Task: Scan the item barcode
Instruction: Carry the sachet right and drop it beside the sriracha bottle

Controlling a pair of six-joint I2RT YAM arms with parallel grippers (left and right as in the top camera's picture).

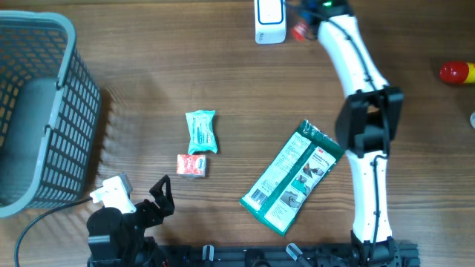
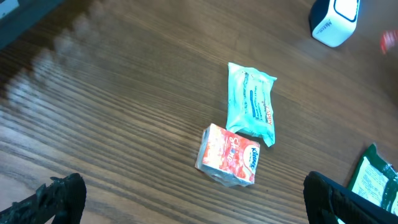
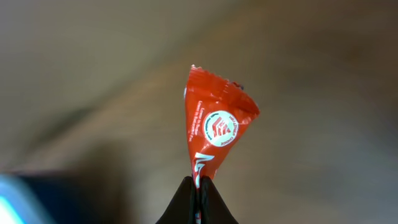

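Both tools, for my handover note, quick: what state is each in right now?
Left tool: open, holding nothing.
Right tool: closed on a red packet.

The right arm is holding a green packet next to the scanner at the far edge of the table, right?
No: the packet in the right jaws is red, not green, as the right wrist view shows. It is next to the scanner.
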